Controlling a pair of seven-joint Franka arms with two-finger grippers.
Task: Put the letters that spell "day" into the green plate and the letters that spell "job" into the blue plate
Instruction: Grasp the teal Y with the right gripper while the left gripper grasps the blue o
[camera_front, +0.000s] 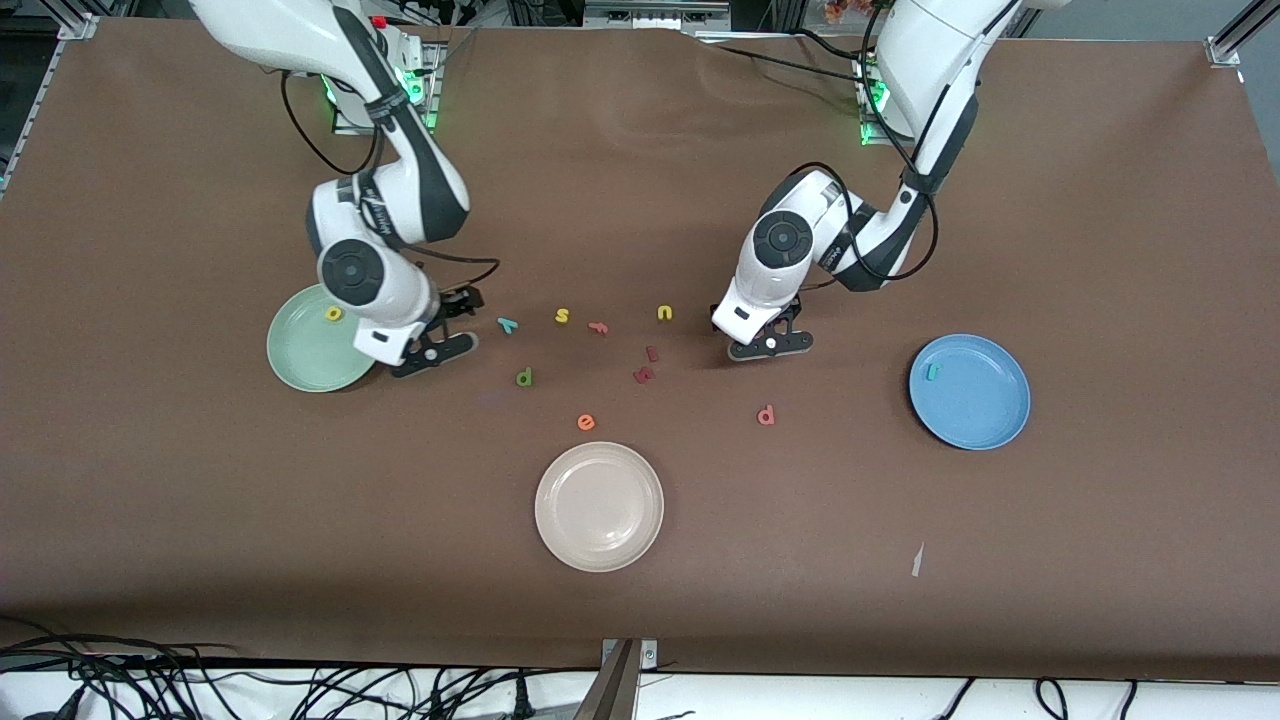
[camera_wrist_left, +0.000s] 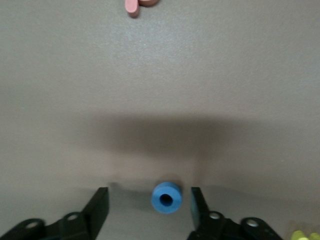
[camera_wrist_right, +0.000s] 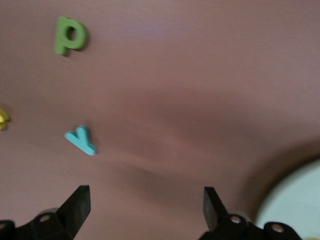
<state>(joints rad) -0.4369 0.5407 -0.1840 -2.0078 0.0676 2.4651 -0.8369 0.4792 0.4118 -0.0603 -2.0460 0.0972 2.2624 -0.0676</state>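
While I watch from my station, the brown tabletop (camera_front: 640, 620) fills the front view, matte and faintly creased. Three glossy round plates sit on it: the green plate (camera_front: 305, 360) at the right arm's end with the yellow "a" (camera_front: 333, 313) in it, the blue plate (camera_front: 985, 405) at the left arm's end with the teal "j" (camera_front: 933, 371) in it, and a cream plate (camera_front: 598, 506) nearest the front camera. I see the right gripper (camera_wrist_right: 145, 205) spread wide and empty beside the green plate's rim, with the teal "y" (camera_wrist_right: 81, 139) and dark green "d" (camera_wrist_right: 70, 35) just ahead of it. My left gripper (camera_wrist_left: 150, 206) is low, its fingers partly open, straddling the blue ring "o" (camera_wrist_left: 167, 197) without clearly touching it. The salmon "b" (camera_front: 765, 415) lies nearer the front camera. Foam strays lie scattered between the arms: yellow "s" (camera_front: 562, 315), yellow "u" (camera_front: 664, 313), orange "e" (camera_front: 586, 422).
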